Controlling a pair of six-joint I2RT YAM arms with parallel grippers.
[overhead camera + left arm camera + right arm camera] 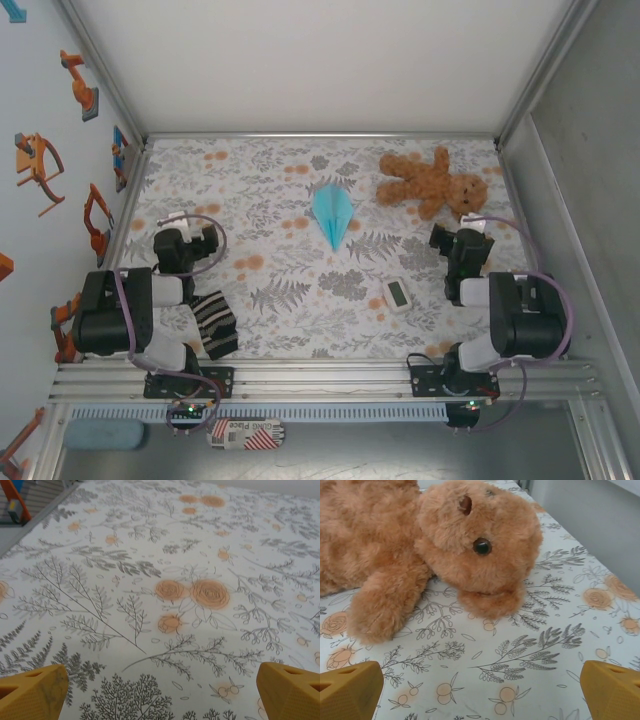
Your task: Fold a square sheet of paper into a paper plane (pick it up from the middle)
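in the middle of the floral bench (270, 180), the paper plane (332, 215) is lying flat as a slim light-blue dart, its point aiming toward the near edge and its centre crease showing. judging by that shape, the folding is looking finished, and the step in hand is seeming to be the close of the task, with both arms sitting back near their bases. the left claw (183, 232) is hovering over bare patterned bench, well apart from the plane and to its left. in the left wrist view its yellow fingertips (32, 692) are standing wide, holding nothing. the right claw (460, 238) is sitting to the plane's right, also well apart. it is pointing at the brown teddy bear (470, 545), whose head is lying just ahead of its wide, empty fingers (612, 690). any further touch is likely calling for a reach inward to the centre and a light pinch along the crease, since thin paper is denting easily.
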